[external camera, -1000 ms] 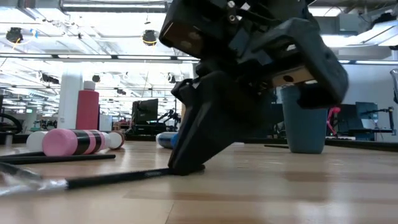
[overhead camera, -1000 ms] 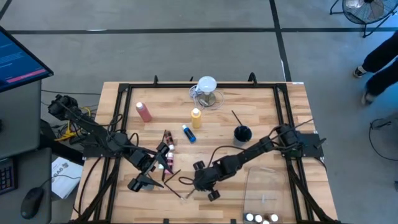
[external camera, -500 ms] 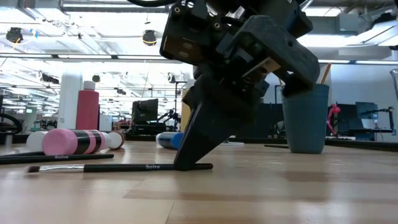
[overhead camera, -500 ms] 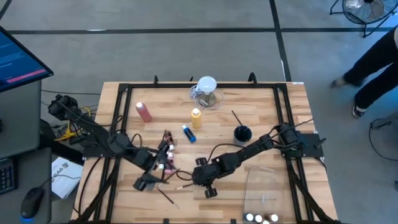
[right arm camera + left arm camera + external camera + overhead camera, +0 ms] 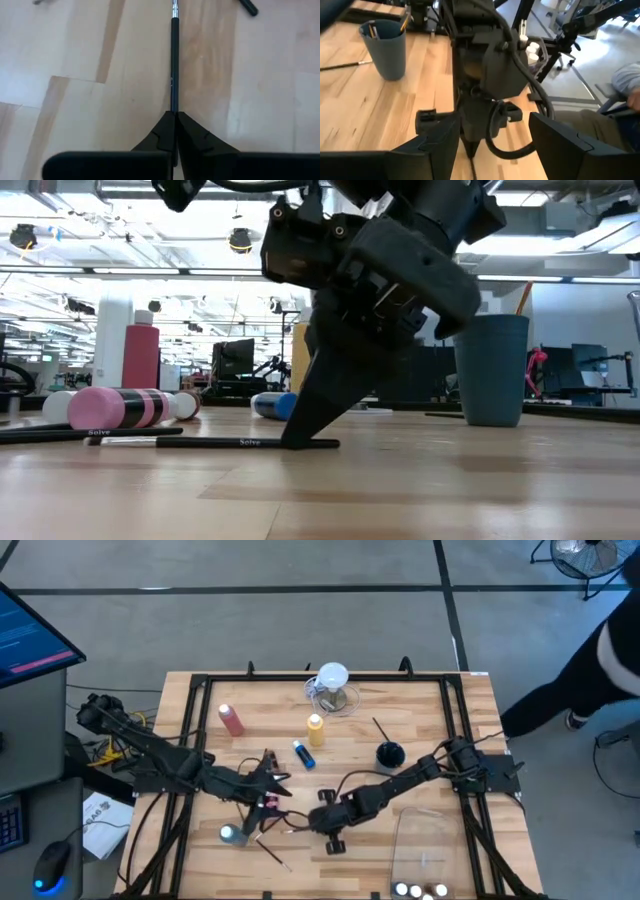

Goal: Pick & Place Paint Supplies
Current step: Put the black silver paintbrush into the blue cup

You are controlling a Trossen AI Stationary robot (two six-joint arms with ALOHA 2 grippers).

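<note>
Paint supplies lie scattered over the wooden bench [image 5: 420, 720]: a pink-red squeeze bottle [image 5: 232, 719] and a yellow one [image 5: 315, 728] stand upright toward the far side, a blue bottle [image 5: 304, 755] lies near them. Right tool [image 5: 300, 442] presses down at the bench's front middle, fingers closed tight on a thin dark paintbrush [image 5: 174, 65] lying flat. Left tool [image 5: 268, 772] hangs just beside it, fingers spread, holding nothing.

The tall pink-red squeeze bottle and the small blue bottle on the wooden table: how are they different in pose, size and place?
The tall pink-red squeeze bottle stands upright; the small blue bottle lies on its side. The pink-red one is clearly larger. It stands near the table's left edge, while the blue one lies near the middle, beside the yellow squeeze bottle. Neither is touched by a gripper.
</note>
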